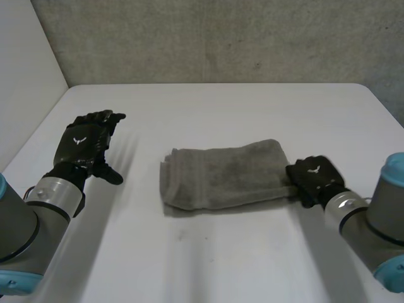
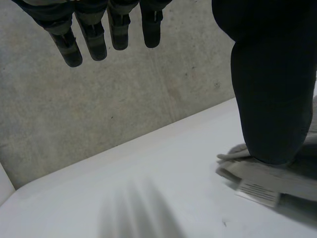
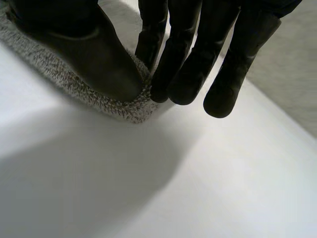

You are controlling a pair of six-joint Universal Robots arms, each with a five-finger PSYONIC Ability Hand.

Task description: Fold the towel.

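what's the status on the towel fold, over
Left hand open, apart from towel. Right hand pinching towel's right end, thumb on top. Towel folded over, right end held up. Nothing in the way.

Covered parts of the towel (image 1: 224, 175)
The right hand (image 1: 314, 178) covers its 3 o'clock end; in the left wrist view the left hand (image 2: 267, 99) thumb hides part, and the label (image 2: 257, 192) print is unreadable.
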